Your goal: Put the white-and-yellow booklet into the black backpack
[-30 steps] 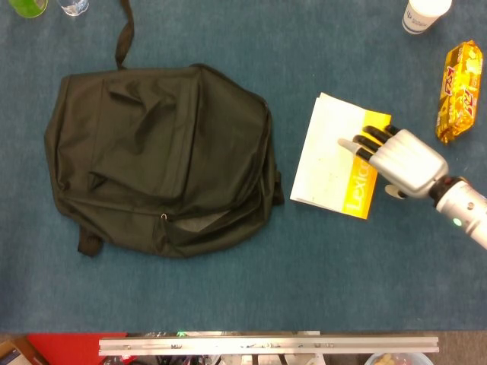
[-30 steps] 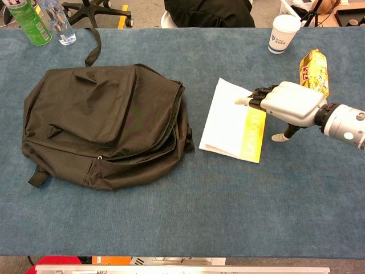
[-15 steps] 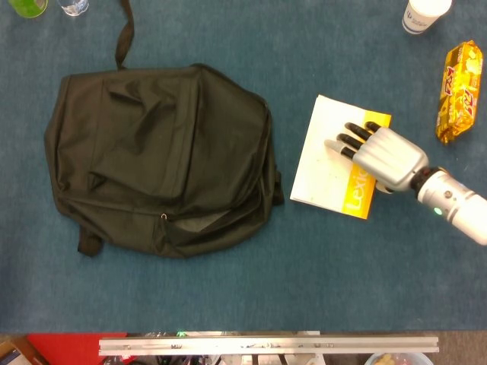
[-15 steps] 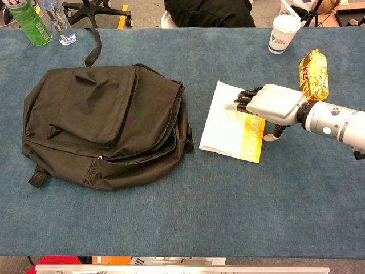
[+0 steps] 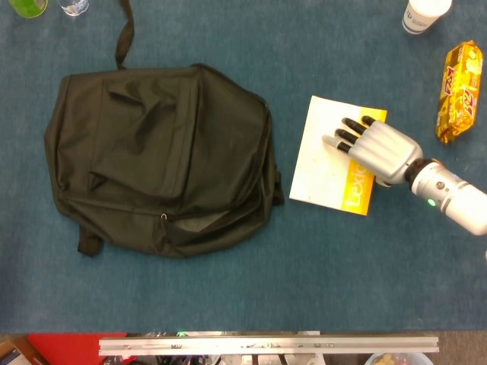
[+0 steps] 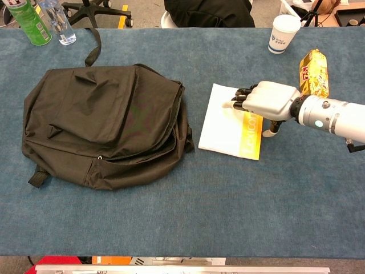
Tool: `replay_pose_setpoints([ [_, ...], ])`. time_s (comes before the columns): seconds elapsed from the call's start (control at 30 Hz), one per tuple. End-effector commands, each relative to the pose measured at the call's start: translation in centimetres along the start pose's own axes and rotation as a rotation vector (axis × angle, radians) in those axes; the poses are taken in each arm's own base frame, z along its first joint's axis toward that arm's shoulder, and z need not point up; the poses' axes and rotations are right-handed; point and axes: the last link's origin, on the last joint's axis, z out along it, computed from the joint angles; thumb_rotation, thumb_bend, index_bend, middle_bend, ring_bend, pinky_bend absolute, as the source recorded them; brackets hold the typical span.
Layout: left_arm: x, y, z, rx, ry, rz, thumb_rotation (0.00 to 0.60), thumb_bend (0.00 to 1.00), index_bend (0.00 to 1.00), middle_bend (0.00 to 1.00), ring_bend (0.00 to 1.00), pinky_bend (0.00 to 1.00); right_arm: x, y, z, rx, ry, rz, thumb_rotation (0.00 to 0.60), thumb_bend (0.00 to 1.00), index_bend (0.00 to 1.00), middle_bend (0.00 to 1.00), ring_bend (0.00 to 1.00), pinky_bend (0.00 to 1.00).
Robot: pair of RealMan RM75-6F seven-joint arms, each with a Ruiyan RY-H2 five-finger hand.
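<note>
Since the earlier frame, right hand (image 5: 373, 144) has slid inward, lying flat, fingers apart, on white-and-yellow booklet (image 5: 327, 163) marked "Lexico", at 3 o'clock from black fabric backpack (image 5: 152, 156).

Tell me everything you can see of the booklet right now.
The booklet is thin and looks like paper, mostly white with a yellow band along its right edge carrying white lettering. It lies flat and closed on the blue table, slightly tilted, just right of the black backpack with a narrow gap between them. The right hand lies over its upper right part, fingers stretched out on the cover; nothing shows it gripped or lifted.
</note>
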Motion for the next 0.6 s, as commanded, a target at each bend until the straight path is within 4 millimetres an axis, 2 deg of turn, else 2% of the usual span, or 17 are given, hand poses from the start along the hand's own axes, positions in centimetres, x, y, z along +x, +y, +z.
replay_pose_setpoints([
  [0.03,0.0,0.0,0.0,0.0,0.0,0.002,0.6,0.26,0.17,0.21,0.13,0.24,0.0,0.1,-0.1,-0.001,-0.003,-0.004,0.6,0.12,0.0,0.16,0.08,0.23],
  [0.6,0.0,-0.2,0.0,0.007,0.004,-0.002,0.6,0.26,0.17,0.21,0.13,0.24,0.2,-0.2,1.1,0.007,-0.009,-0.013,0.6,0.12,0.0,0.16,0.08,0.23],
])
